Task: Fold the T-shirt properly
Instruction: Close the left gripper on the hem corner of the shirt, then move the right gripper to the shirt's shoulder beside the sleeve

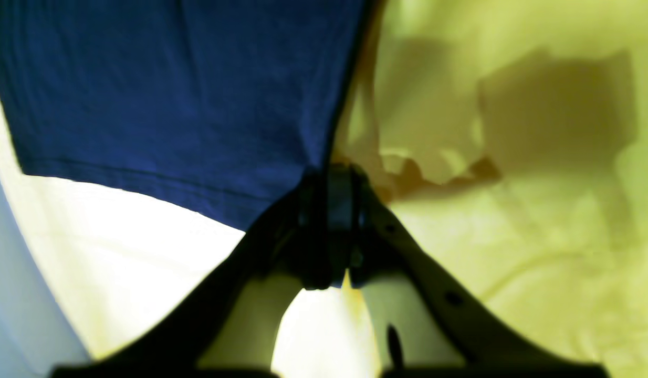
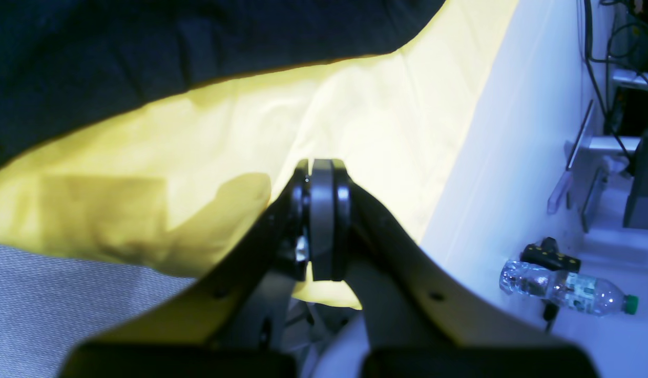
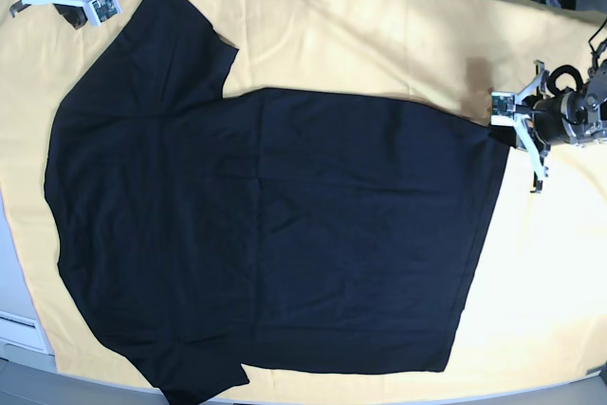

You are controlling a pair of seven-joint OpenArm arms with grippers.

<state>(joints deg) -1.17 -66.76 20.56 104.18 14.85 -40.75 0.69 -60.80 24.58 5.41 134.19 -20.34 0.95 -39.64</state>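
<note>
The T-shirt (image 3: pixel 275 234) lies spread flat and unfolded across the yellow cloth (image 3: pixel 379 35), filling most of the tabletop. The left gripper (image 1: pixel 332 210) pinches its hem corner near the right edge; the right gripper (image 2: pixel 321 220), closed empty, waits at the far left corner. Every fold remains to be made.

The left gripper (image 1: pixel 332 178) has black fingers with dark pads at the tips, pale inner faces and small round screw holes. The right gripper (image 2: pixel 321 173) looks the same, with a grey pad (image 2: pixel 321 220) between black rims. From the base view, both wrists carry white brackets.
</note>
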